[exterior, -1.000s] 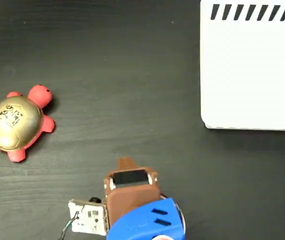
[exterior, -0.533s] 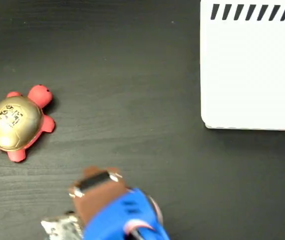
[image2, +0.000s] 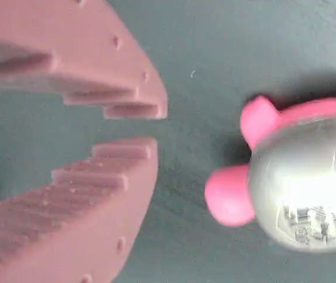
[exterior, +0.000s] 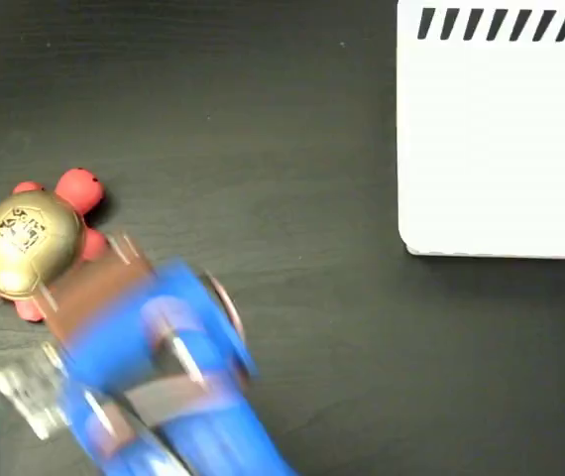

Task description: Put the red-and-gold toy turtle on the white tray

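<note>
Black wood-grain table (exterior: pixel 292 149) fills the fixed view, and the white tray (exterior: pixel 491 139) takes the upper right of the frame, with black diagonal stripes along its top and right edges and nothing lying on it. Next in size is the blue arm (exterior: pixel 164 387), blurred, running from the bottom edge up toward the left middle, with a brown wrist section at its front. At the left middle sits the red-and-gold toy turtle (exterior: pixel 30 243), gold shell up, red head toward the upper right, well apart from the tray.

In the wrist view the turtle (image2: pixel 297 183) lies at the right of the frame with its red head and 1 red leg on its near side. The gripper (image2: pixel 141 127) sits at the left, and its 2 ridged fingers (image2: pixel 106 177) stand only a little apart, with bare table between them. That gap looks too narrow for the shell.

My read is that the approach is underway and the grasp has not begun. To do it well, the jaws should spread wider than the domed shell before closing in, then come down so 1 finger lands on each side of the body, low on the shell. The gold dome looks slick, so a high pinch could squirt it out.
</note>
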